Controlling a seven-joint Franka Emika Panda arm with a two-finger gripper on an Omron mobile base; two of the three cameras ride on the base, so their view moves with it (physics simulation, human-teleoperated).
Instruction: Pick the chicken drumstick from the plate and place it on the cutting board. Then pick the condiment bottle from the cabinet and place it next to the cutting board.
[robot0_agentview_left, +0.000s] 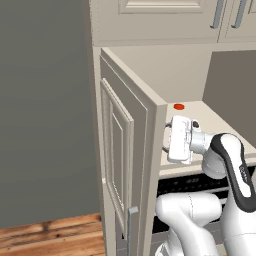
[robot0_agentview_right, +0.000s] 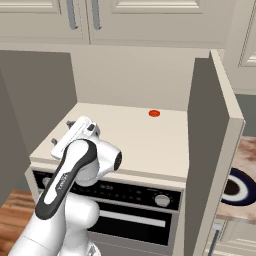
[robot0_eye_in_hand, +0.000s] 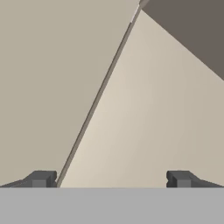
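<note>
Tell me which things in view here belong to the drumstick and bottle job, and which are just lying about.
Part of the job:
- cabinet, door swung open, plain cream shelf inside
- plate, partly showing past the door
- gripper, open and holding nothing
- small red condiment bottle on the shelf

Just lying about:
- oven below the shelf
</note>
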